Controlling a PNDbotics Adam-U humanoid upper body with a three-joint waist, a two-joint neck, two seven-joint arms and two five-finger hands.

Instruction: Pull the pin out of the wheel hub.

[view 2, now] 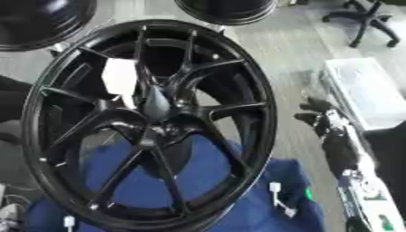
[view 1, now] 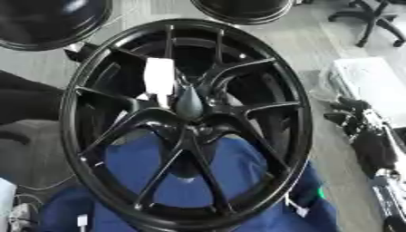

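A large black spoked wheel [view 1: 262,63] stands tilted on a blue cloth [view 1: 230,163] and fills most of both views. From its hub a dark grey tapered piece [view 1: 189,102] sticks out toward me. Just up and left of it, a white rectangular piece [view 1: 158,77] lies against a spoke. My right hand [view 1: 346,113] hangs to the right of the rim, apart from it, dark and blurred, with its arm [view 1: 377,149] running down to the lower right corner. No left hand shows; only a dark mass [view 1: 24,102] sits at the left edge.
Two more black wheels stand behind, at top left [view 1: 47,22] and top centre [view 1: 242,10]. A white box [view 2: 369,95] lies on the grey floor to the right, and an office chair [view 1: 373,20] stands at top right. Small white clips [view 2: 277,192] lie on the cloth.
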